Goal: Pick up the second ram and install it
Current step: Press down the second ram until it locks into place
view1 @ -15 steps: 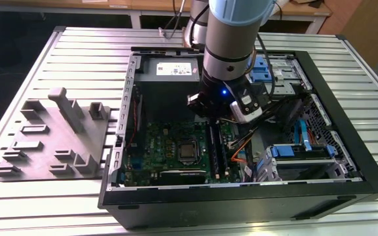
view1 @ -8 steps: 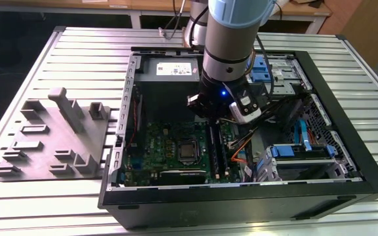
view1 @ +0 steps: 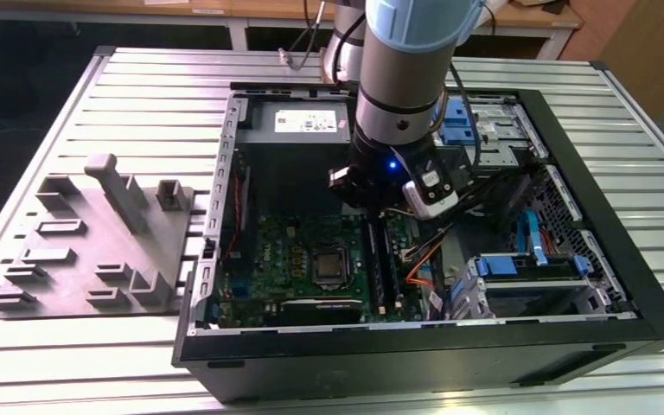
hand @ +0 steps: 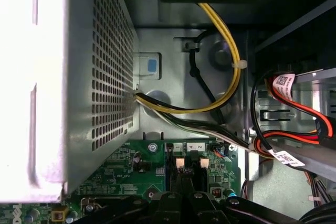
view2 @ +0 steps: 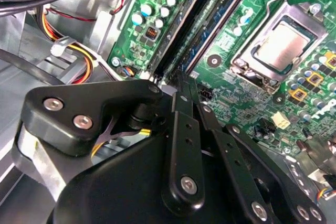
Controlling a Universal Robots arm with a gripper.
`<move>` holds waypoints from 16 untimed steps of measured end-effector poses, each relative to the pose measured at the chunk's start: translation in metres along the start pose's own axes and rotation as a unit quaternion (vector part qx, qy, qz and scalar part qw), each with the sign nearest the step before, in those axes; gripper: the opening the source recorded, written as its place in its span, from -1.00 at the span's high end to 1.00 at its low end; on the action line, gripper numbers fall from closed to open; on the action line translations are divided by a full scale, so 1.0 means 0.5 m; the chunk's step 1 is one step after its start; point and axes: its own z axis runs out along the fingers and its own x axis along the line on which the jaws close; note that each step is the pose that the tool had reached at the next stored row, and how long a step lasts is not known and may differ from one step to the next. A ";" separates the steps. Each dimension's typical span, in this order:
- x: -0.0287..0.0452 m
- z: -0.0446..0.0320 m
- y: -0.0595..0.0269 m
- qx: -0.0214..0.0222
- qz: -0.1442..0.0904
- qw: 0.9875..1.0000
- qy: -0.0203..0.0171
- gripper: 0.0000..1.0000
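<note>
My gripper (view1: 373,210) is down inside the open computer case, at the far end of the motherboard's memory slots (view1: 380,268). In the second wrist view its fingers (view2: 184,103) lie together, shut, and their tips meet at the end of the slots. The second ram (view2: 219,18), a thin blue-green strip, stands on edge in a slot and runs away from the fingertips alongside the processor socket (view2: 278,45). Nothing shows clamped between the fingers. In the first wrist view the fingertips (hand: 181,200) sit just before the slots' white end latches (hand: 179,163).
The case wall (view1: 424,346) rings the work area. The power supply box (hand: 68,77) and its yellow and black cables (hand: 220,93) lie close ahead of the gripper. Drive bays with blue clips (view1: 528,264) are on the exterior view's right, and a grey moulded fixture (view1: 90,251) is on its left.
</note>
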 end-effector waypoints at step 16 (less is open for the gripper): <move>0.000 -0.021 0.001 0.000 0.000 1.000 0.000 0.80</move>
